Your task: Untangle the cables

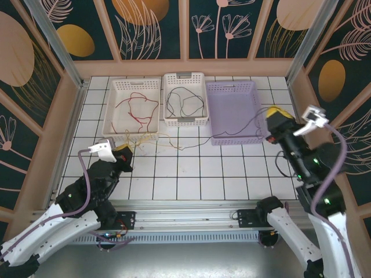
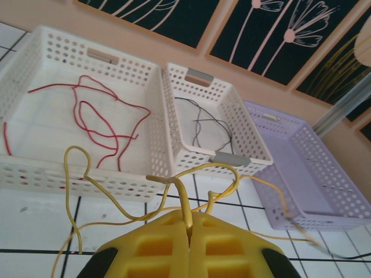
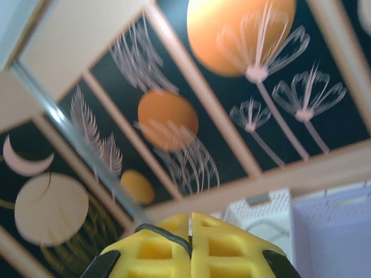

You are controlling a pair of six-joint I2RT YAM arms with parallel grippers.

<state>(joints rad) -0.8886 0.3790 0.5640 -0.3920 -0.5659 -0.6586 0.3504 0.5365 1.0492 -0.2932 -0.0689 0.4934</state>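
On the tiled table [image 1: 191,168], you have three baskets in a row at the far side: a left white basket [image 1: 136,81], a middle white basket [image 1: 184,75] and a purple basket [image 1: 232,86], with the red cable [image 1: 136,107] lying loose in the left one and a black cable [image 1: 174,98] in the middle one. Your left gripper [image 2: 188,215] sits near the front of the left white basket, fingers pinched closed on the yellow cable [image 1: 142,140], which sprawls over the tiles just in front of it. Your right gripper [image 1: 272,111], beside the purple basket's right side, is closed with a dark cable [image 1: 243,128] caught at its tips, running leftward along that basket's front edge.
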